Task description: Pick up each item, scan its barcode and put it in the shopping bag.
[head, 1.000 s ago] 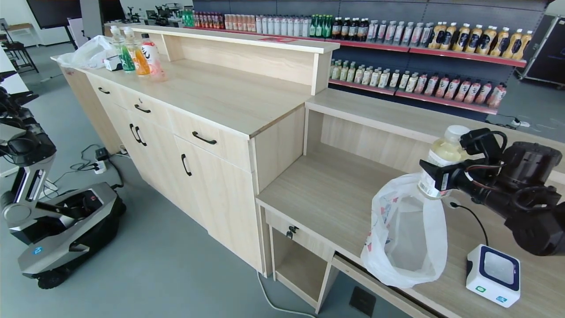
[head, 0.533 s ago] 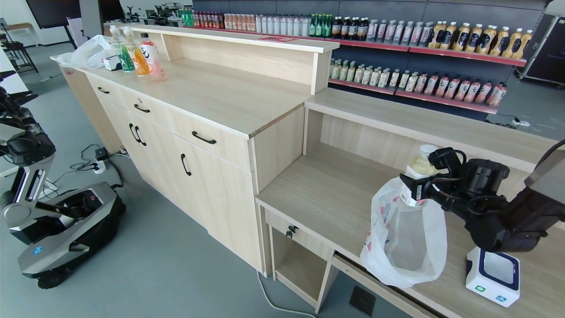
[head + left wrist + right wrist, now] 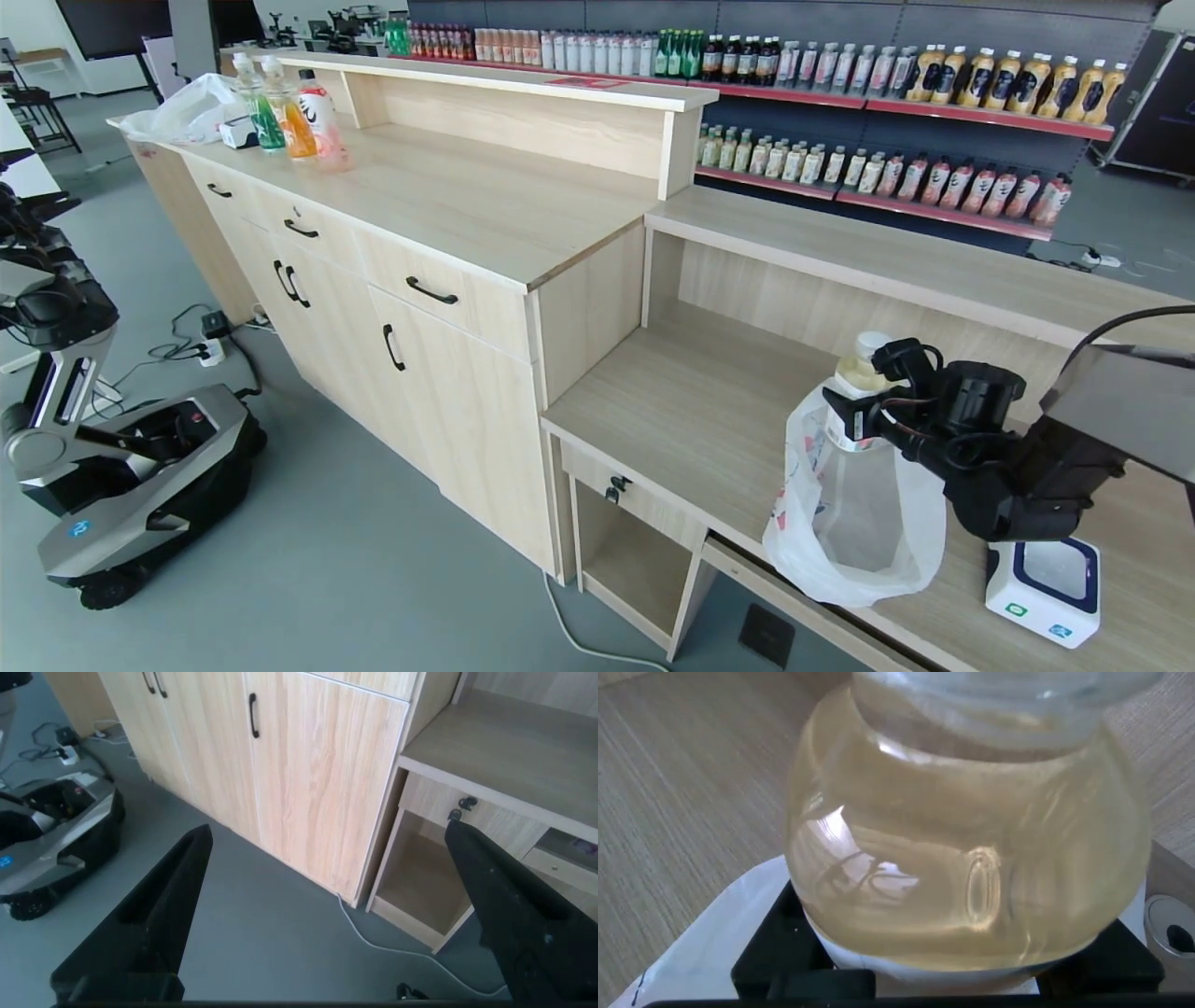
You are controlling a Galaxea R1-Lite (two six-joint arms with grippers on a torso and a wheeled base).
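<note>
A bottle [image 3: 855,371] of pale yellow drink with a white cap stands upright in my right gripper [image 3: 870,397], which is shut on its labelled body. Its lower part sits in the mouth of the white plastic shopping bag [image 3: 854,523], which stands on the low desk. In the right wrist view the bottle [image 3: 962,859] is seen close up, with the dark fingers [image 3: 785,957] under it and the bag's edge [image 3: 701,952] beside. The white barcode scanner [image 3: 1044,579] lies just to the right of the bag. My left gripper [image 3: 327,915] hangs open over the grey floor by the cabinets.
The low wooden desk [image 3: 691,411] has a raised shelf behind it and a taller counter [image 3: 485,205] to its left. Three drink bottles [image 3: 291,117] and another bag [image 3: 187,112] stand at the counter's far end. Another robot [image 3: 121,467] is parked on the floor at left.
My right gripper has brought the bottle down and leftwards, from above the bag's rim into its mouth. The left arm has kept still.
</note>
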